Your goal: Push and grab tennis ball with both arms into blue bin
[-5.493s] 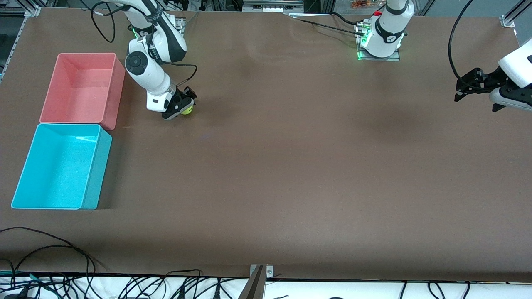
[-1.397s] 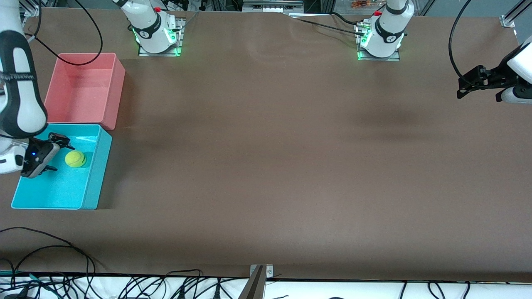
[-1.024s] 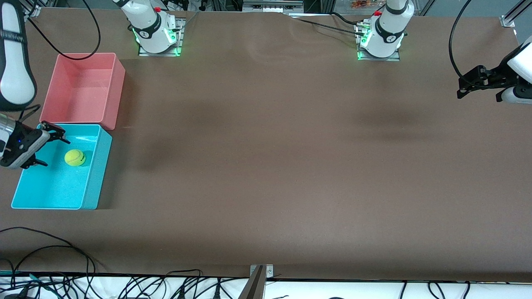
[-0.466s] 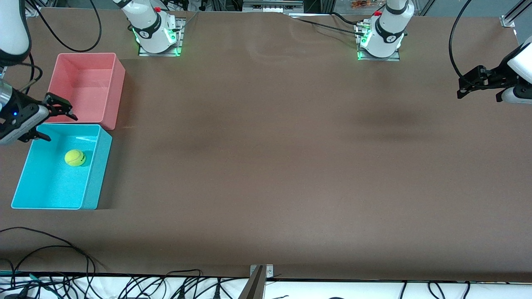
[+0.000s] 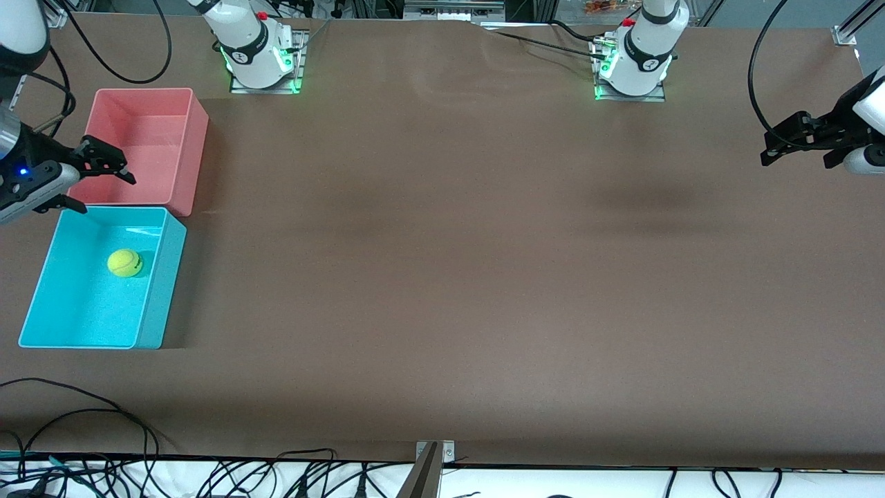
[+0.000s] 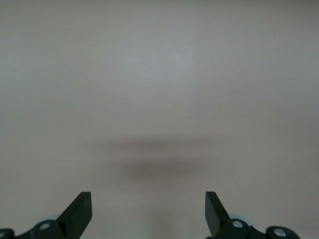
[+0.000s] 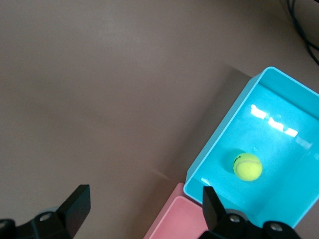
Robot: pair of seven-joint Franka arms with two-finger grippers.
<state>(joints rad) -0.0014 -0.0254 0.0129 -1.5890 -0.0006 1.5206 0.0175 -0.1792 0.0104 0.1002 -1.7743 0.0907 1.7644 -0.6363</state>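
The yellow-green tennis ball (image 5: 125, 263) (image 7: 247, 167) rests on the floor of the blue bin (image 5: 41, 277) (image 7: 224, 129), at the right arm's end of the table. My right gripper (image 5: 97, 181) (image 7: 144, 206) hangs open and empty in the air over the pink bin's near edge, where it meets the blue bin. My left gripper (image 5: 795, 138) (image 6: 148, 209) hovers open and empty over bare table at the left arm's end, where that arm waits.
A pink bin (image 5: 181, 124) (image 7: 172, 224) stands beside the blue bin, farther from the front camera and touching it. Both arm bases (image 5: 259, 52) (image 5: 632, 59) stand along the table's back edge. Cables (image 5: 104, 443) lie at the front edge.
My right gripper has lifted the ball from the table, let it go over the blue bin and drawn back, open, over the pink bin's near edge. The ball stays still in the blue bin. The left arm has barely moved.
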